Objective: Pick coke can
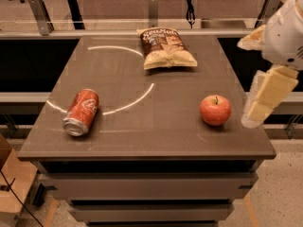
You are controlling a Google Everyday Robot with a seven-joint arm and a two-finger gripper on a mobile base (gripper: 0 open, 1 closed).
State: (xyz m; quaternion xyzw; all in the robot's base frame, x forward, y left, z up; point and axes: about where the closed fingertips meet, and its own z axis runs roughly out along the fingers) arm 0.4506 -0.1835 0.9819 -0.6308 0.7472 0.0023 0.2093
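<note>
Dark grey and matte, the tabletop (156, 131) fills most of the view, sitting on a cabinet whose drawer fronts (147, 186) show below its front edge, with a metal rail (118, 33) running across behind it and a speckled floor (279, 193) at the lower right. A red apple (215, 109) with a short stem stands near the right side of the tabletop, toward the front. The coke can (82, 112) is well apart from the apple, far over to the left in the view and at about the same depth. It lies on its side with its silver end facing the front edge and its white lettering turned up, and nothing touches it. A thin white arc (135, 100) on the surface curves between the apple and the can, ending near the can. A brown chip bag (166, 47) lies flat behind the apple and to its left, close to the back edge. The gripper (259, 105) hangs just to the right of the apple, past the right edge of the tabletop and raised above it. Its cream-coloured part slants down and leftward from the white arm housing (284, 34) at the upper right. It is clear of the apple and far from the can. Whether the gripper is released or clenched cannot be told from this angle, and it holds nothing that can be seen.
</note>
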